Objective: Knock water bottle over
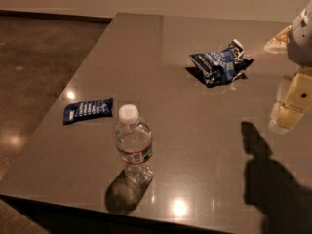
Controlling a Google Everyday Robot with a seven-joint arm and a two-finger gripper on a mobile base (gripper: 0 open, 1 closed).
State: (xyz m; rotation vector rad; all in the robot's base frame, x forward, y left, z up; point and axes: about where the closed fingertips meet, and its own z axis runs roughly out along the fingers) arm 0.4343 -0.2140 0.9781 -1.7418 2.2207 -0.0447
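The water bottle (133,145) stands upright near the front left of the grey table (195,130). It is clear and ribbed, with a white cap and a thin red-edged label band. My gripper (287,106) hangs at the far right edge of the view, above the table and well to the right of the bottle, apart from it. It casts a dark shadow on the table below it.
A flat blue snack wrapper (88,110) lies left of the bottle near the table's left edge. A crumpled blue chip bag (219,63) lies toward the back right. The table's front edge runs just below the bottle. Brown floor lies to the left.
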